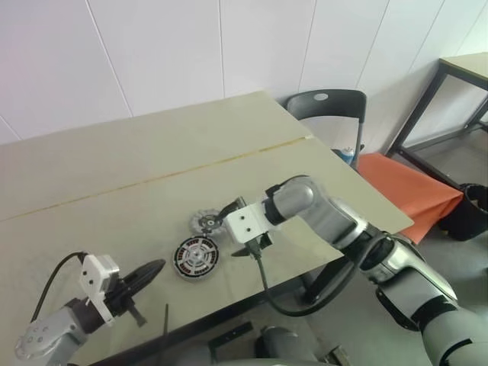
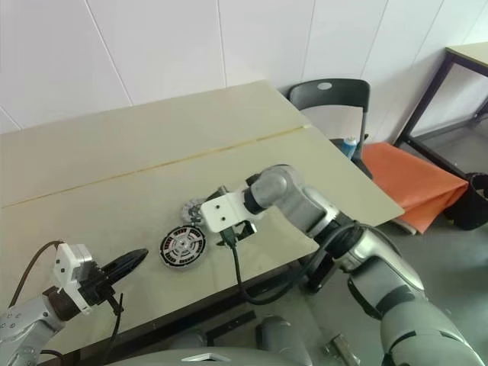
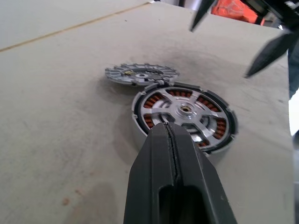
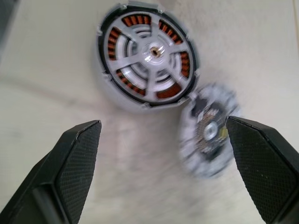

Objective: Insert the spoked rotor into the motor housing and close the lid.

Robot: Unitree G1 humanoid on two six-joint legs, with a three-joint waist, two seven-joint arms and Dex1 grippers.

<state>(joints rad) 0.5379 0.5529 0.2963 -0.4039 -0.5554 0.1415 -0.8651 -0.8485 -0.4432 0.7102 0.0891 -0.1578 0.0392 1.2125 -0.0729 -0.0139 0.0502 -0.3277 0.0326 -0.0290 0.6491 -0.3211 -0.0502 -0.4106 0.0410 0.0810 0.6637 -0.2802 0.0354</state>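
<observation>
The motor housing (image 4: pixel 147 58) lies flat on the beige surface (image 1: pixel 152 160), low and centre in the head view; silvery spokes sit over its copper windings; the lid (image 3: pixel 141 73) touches its rim; left fingers (image 3: pixel 175 186) pressed together; right fingers (image 4: pixel 77 161) spread wide.

Beside the motor housing (image 4: pixel 147 56), the smaller round lid (image 4: pixel 210 130) is smeared by blur in the right wrist view, its surface detail unreadable. In the left wrist view the left gripper (image 3: pixel 174 154) hides the housing's nearest rim.
</observation>
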